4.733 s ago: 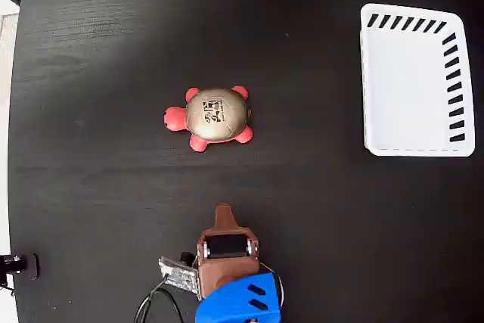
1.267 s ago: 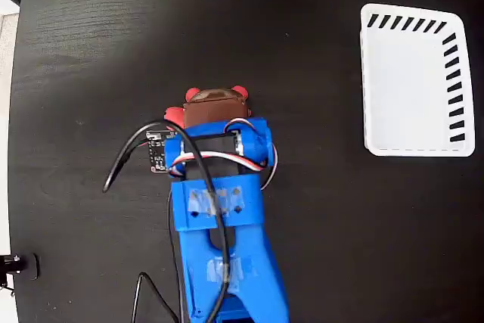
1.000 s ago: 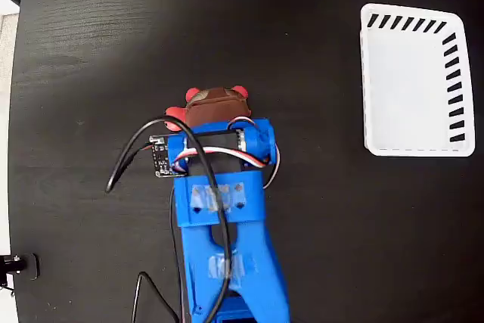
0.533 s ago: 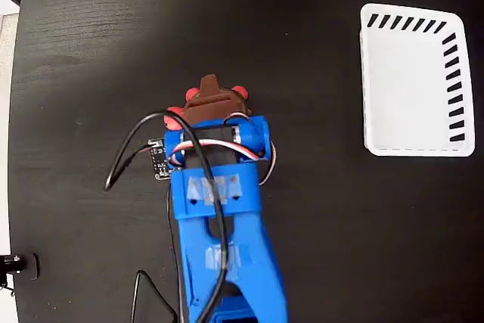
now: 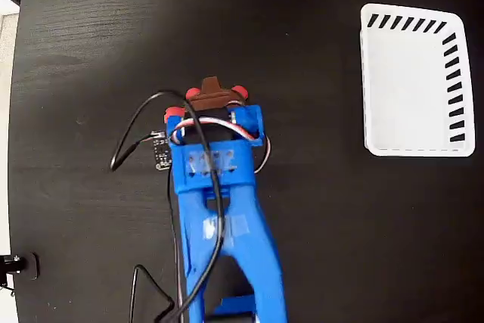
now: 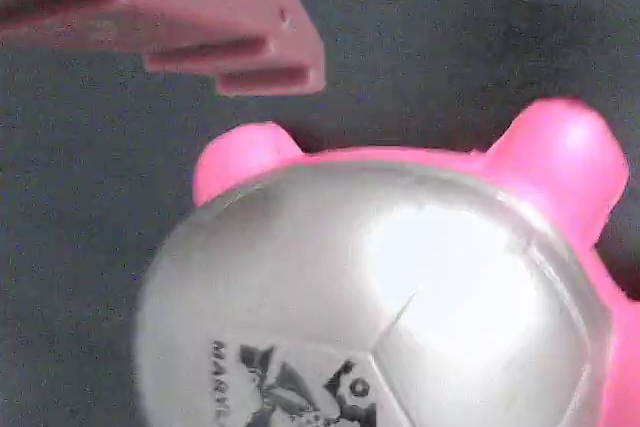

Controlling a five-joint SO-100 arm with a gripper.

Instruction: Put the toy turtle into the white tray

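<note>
In the fixed view the gripper (image 5: pixel 212 92) sits over the toy turtle (image 5: pixel 193 94) mid-table, well apart from the white tray (image 5: pixel 412 81) at the table's (image 5: pixel 318 225) right edge. In the wrist view one finger (image 6: pixel 200 37) hangs just beyond the shell, so the jaws look spread, nothing held. This looks like the grasp step; closing on the shell seems next.

Fixed view: toy turtle (image 5: pixel 237 93) on bench (image 5: pixel 91 51) left of centre, mostly under the arm (image 5: pixel 219 209). White tray (image 5: pixel 414 85) well apart, upper right.
</note>
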